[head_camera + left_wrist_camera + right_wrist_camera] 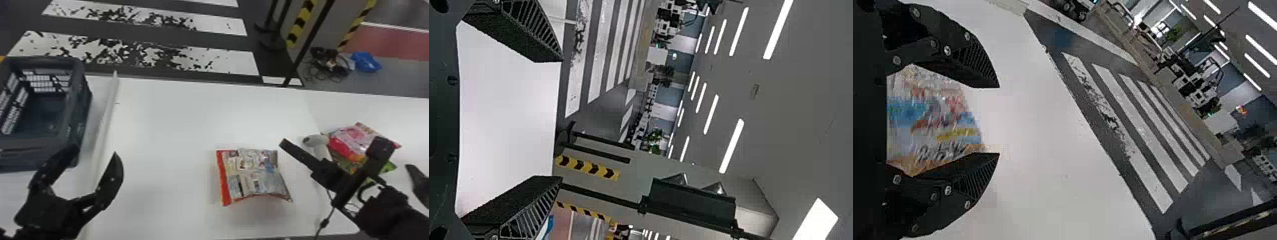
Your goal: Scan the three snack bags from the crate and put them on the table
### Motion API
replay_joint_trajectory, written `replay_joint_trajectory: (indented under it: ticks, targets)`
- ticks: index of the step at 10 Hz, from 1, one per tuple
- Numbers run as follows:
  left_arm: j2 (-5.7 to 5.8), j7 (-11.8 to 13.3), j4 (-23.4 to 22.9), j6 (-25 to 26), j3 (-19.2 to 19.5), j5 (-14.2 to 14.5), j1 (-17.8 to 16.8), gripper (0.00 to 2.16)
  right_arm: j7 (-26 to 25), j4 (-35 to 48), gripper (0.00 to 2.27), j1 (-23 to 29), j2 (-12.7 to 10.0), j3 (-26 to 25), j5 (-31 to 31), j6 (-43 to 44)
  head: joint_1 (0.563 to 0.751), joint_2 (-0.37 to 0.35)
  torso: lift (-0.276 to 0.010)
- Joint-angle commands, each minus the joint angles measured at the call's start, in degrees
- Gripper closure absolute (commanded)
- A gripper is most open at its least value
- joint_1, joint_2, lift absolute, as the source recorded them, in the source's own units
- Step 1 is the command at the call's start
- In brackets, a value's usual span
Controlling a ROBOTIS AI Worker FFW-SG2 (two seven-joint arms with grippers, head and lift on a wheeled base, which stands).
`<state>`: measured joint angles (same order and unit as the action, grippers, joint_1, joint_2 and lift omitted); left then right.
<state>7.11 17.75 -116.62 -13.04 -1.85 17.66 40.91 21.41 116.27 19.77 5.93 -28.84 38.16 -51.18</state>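
Pointing forward near crate point(74, 124): left gripper point(95, 152), fingers wide. Right gripper point(347, 155) angled inward near handheld scanner point(318, 141), fingers also wide.

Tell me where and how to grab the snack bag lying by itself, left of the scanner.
I'd bring the right gripper in from above and the right, closing across the middle of the snack bag. It lies flat, so its body likely gives more hold than the narrow red strip along its left edge.
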Motion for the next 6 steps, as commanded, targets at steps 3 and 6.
replay_joint_trajectory:
  ticks: [3, 6]
  targets:
    - [-0.17, 0.0, 0.25, 0.0, -0.17, -0.35, -0.04, 0.02, 7.85, 9.06, 0.14, 6.6, 1.1, 0.45, -1.59, 3.58, 0.695, -0.219, -0.094]
    - [-0.34, -0.09, 2.45, 0.35, -1.31, -0.79, -1.45, 0.02, 11.19, 17.41, 0.21, 14.6, -2.32, 5.72, 0.78, 0.59, 0.695, -0.154, -0.094]
